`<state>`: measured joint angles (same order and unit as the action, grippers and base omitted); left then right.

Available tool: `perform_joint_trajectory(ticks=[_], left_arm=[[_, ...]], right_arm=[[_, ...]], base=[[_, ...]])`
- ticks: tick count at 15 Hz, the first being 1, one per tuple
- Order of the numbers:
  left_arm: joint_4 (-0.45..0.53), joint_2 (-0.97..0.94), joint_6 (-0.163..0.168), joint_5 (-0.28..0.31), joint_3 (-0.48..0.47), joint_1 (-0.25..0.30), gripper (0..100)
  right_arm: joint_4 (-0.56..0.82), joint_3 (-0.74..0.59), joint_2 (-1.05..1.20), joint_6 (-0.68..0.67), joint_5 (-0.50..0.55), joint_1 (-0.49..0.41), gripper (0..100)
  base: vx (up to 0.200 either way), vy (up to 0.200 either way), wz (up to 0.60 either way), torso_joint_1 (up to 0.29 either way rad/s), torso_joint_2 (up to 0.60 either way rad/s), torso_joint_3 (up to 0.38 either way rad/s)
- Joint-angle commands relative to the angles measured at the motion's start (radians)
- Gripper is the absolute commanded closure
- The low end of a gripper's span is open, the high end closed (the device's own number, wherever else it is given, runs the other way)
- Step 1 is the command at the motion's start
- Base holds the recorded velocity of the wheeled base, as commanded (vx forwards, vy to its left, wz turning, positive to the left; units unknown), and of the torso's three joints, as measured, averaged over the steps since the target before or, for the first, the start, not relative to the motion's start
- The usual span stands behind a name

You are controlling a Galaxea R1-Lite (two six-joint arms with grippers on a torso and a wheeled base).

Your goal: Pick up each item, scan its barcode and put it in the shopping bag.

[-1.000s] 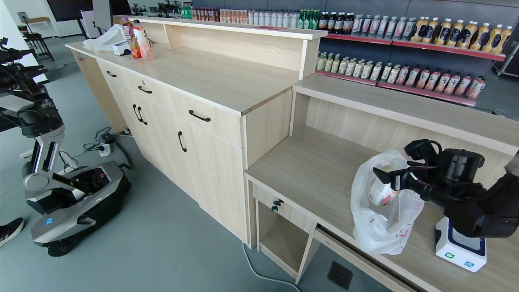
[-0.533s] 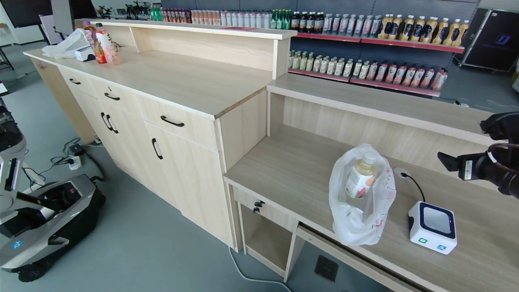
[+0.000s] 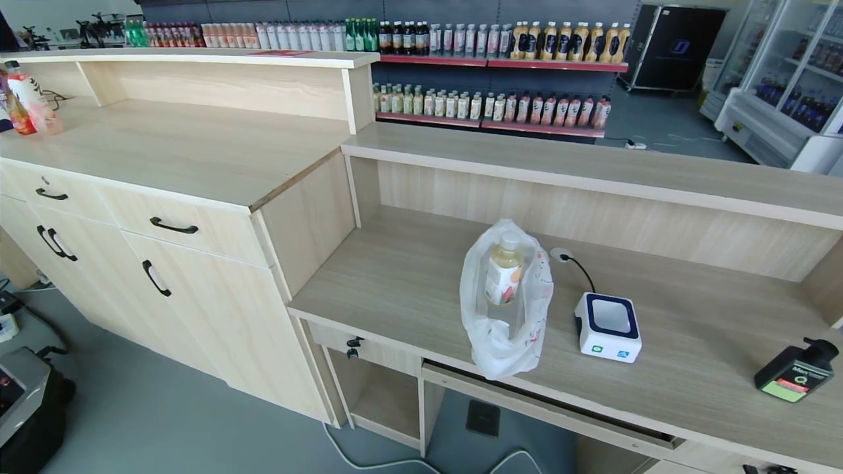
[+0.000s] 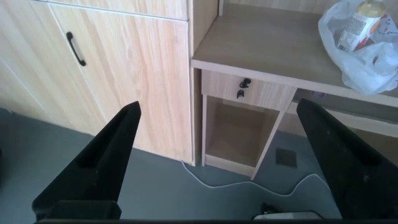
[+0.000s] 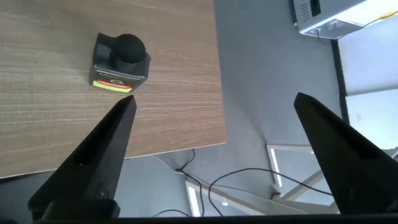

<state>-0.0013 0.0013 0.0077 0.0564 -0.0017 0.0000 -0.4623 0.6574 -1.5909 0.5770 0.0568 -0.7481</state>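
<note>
1 bottle (image 3: pixel 504 276) with a pale cap stands upright inside the white shopping bag (image 3: pixel 510 342), which sits open-mouthed on the lower desk (image 3: pixel 408 276). So at least 1 item looks delivered, though whether it was scanned cannot be judged from here. Just beside the bag, toward the robot's right, lies the white scanner (image 3: pixel 607 327), its dark window facing up and its cable running to a grommet behind. Well apart, near the desk's right end, a dark pump bottle (image 3: pixel 793 372) sits on the wood outside the bag; it seems the likeliest item left to pick, scan and bag. The right gripper (image 5: pixel 214 98) hangs above that end of the desk, jaws spread wide and holding nothing, with the pump bottle below and off to one side rather than between the fingers. The left gripper (image 4: pixel 217 106) is likewise spread and empty, high over the floor in front of the desk's open cubby, with the bag up ahead of it. On the higher counter (image 3: pixel 164 151) far to the left stand 2 more bottles (image 3: pixel 26 99), which may or may not belong to this job. Stocked drink shelves (image 3: pixel 487 105) line the wall behind.
</note>
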Motion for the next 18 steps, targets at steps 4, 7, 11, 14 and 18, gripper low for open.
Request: perform_joint_trajectory(ticks=[4,7,11,14,18], left_arm=[[0.001,0.000,0.000,0.000,0.000,0.000,0],[0.000,0.000,0.000,0.000,0.000,0.000,0],[0.000,0.000,0.000,0.000,0.000,0.000,0],[0.000,0.000,0.000,0.000,0.000,0.000,0],[0.000,0.000,0.000,0.000,0.000,0.000,0]], right_arm=[[-0.078,0.062,-0.304,0.126,-0.017,-0.079,0],[-0.084,0.073,-0.345,0.193,-0.100,-0.100,0],[-0.119,0.079,-0.409,0.238,-0.193,-0.096,0],[-0.119,0.105,-0.465,0.239,-0.307,-0.074,0],[-0.133,0.152,-0.512,0.239,-0.353,-0.047,0]], base=[[0.000,0.000,0.00,0.000,0.00,0.000],[0.000,0.000,0.00,0.000,0.00,0.000],[0.000,0.000,0.00,0.000,0.00,0.000],[0.000,0.000,0.00,0.000,0.00,0.000],[0.000,0.000,0.00,0.000,0.00,0.000]])
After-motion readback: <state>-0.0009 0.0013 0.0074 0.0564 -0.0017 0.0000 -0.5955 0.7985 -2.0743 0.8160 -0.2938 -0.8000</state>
